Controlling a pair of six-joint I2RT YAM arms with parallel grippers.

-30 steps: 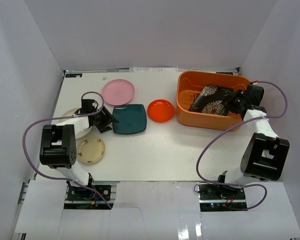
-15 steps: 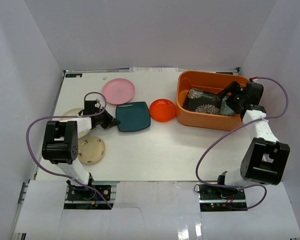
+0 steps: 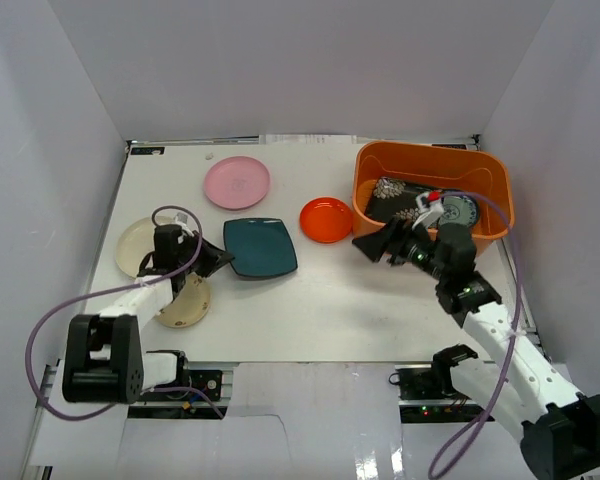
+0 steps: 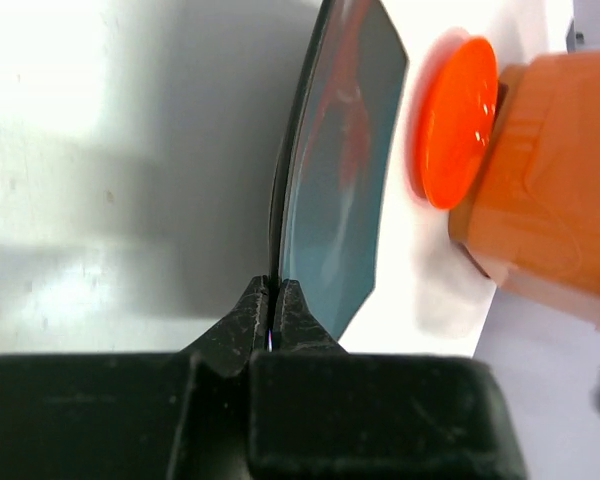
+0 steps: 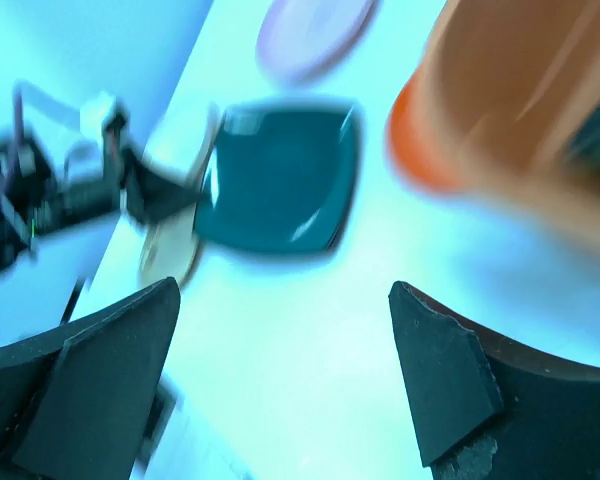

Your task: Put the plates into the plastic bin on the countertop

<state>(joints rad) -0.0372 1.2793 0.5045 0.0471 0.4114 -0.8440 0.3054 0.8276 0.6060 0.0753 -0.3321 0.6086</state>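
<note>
From above, the left claw [image 3: 212,258] is clamped tight on the near-left edge of the square teal plate [image 3: 261,247], which stretches away to the claw's right, held up off the surface [image 3: 310,300]. The plastic bin [image 3: 427,151] stands well beyond it, further right and further out, with the small orange-red dish [image 3: 323,219] between. The right claw [image 3: 372,245] hangs spread and empty just before the bin's near wall, on that very route. By my judgement the carry wants a firm pinch, enough lift to pass over the dish and the bin's rim, and the right arm out of the way; 2 plates lie in the bin, so aim for free floor. Seen from the left wrist, both fingers meet on the plate's thin rim, and the plate [image 4: 340,200] runs straight ahead of the claw, with dish and bin past its far edge. So shallow a hold could let it pivot, so move slowly. Through the right wrist, badly blurred, the fingers stand wide apart with nothing between, the teal plate ahead of them and the bin ahead and off to one side.
</note>
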